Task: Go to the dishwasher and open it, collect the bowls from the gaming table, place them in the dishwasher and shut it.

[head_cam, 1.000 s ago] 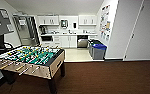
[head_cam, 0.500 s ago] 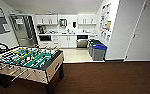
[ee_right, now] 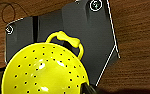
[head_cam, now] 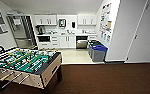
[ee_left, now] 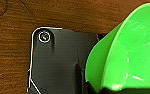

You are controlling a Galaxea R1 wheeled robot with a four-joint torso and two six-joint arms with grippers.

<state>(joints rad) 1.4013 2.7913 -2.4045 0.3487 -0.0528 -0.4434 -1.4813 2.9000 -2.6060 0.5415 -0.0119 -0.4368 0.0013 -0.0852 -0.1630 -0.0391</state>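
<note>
Dishwasher [head_cam: 81, 42], a built-in unit with a stainless-steel front and dark top strip, sits under the far kitchen bench [head_cam: 66, 34] at about 12 o'clock in the head view, its door closed as far as can be judged. White cabinets [head_cam: 66, 41] flank it; a tall steel fridge [head_cam: 22, 31] stands at 10 o'clock. Posters [head_cam: 105, 21] on the white wall at 1 o'clock carry print too small to read. Grey bins with a blue lid [head_cam: 98, 51] stand at the wall, just beside the route. A green-field foosball table [head_cam: 23, 63] occupies 8 o'clock; brown carpet [head_cam: 108, 77] from 3 to 6 o'clock lies open up to the pale kitchen floor [head_cam: 74, 56].

A glossy green plastic bowl [ee_left: 126, 55] shows tilted in the left wrist view; a yellow perforated colander with a loop handle [ee_right: 44, 70] shows in the right wrist view. Jaws: cannot tell on either arm.
</note>
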